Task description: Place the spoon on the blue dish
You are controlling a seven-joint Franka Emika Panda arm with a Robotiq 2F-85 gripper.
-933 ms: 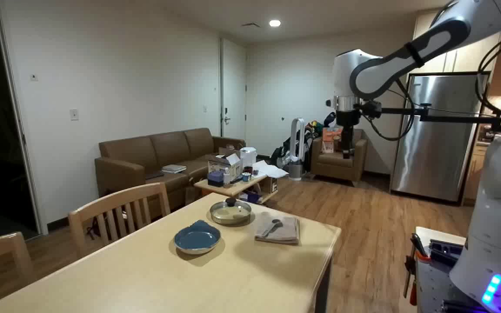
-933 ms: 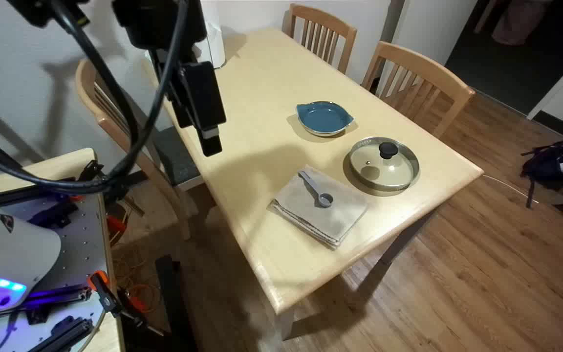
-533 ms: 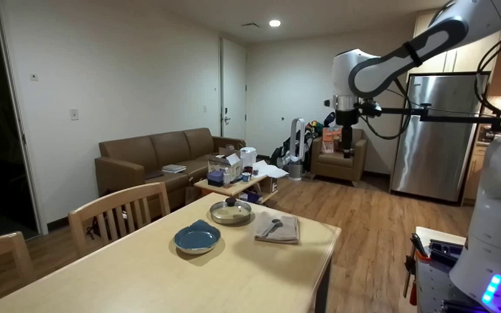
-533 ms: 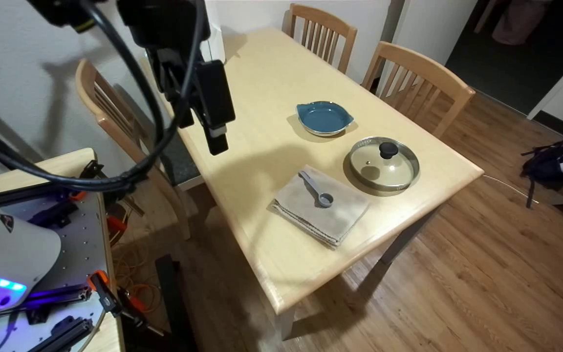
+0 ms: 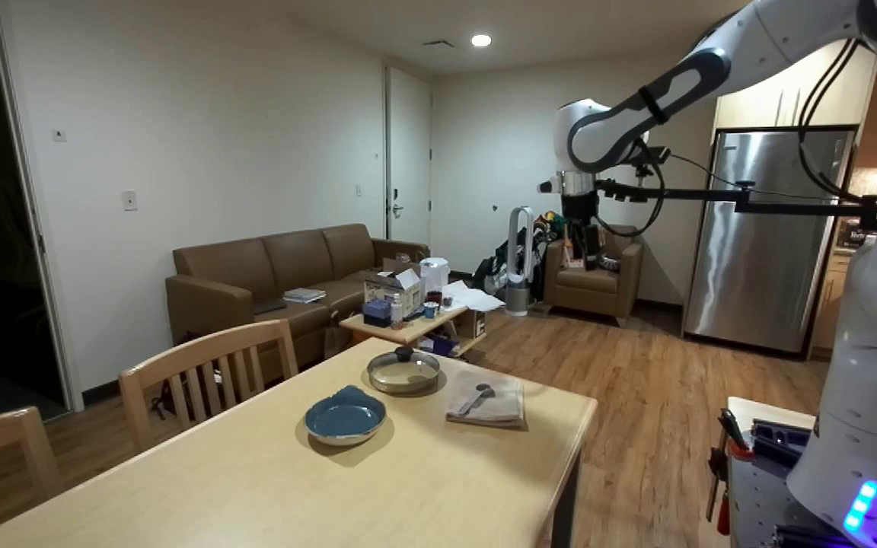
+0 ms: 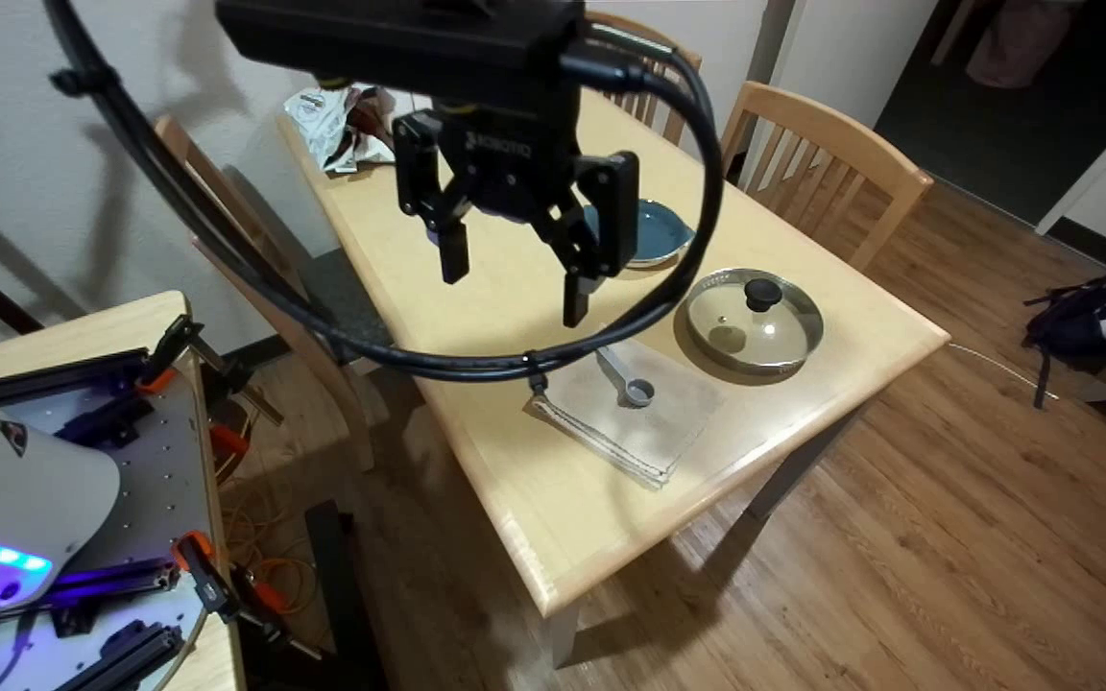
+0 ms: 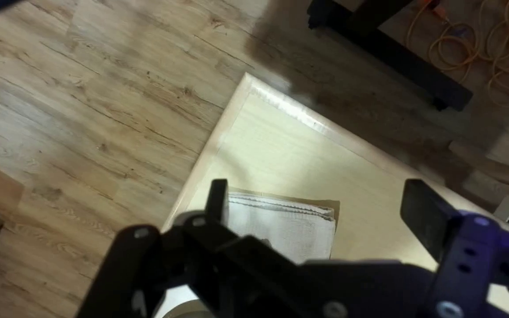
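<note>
The spoon (image 6: 638, 393) is a small grey measuring-type spoon lying on the folded napkin (image 6: 683, 413); it also shows in an exterior view (image 5: 477, 396). The far end of its handle is behind a cable. The blue dish (image 5: 345, 418) stands on the table and looks empty; in an exterior view the dish (image 6: 663, 230) is partly behind a finger. My gripper (image 6: 515, 283) is open and empty, pointing down, high above the table. In the wrist view the gripper (image 7: 316, 205) spans part of the napkin (image 7: 281, 225); the spoon is nearly all hidden by the gripper there.
A glass-lidded pan (image 6: 755, 321) with a black knob stands beside the napkin; it also shows in an exterior view (image 5: 404, 371). The table corner (image 7: 248, 81) is near the napkin. A bag (image 6: 347, 130) lies at the table's far end. Chairs (image 5: 210, 373) line one side. Cables hang from the arm.
The arm has swung and the gripper has turned, so both spread fingers now show. It moved right in an exterior view, nearer the napkin. Spoon, dish, napkin and pan have not moved.
</note>
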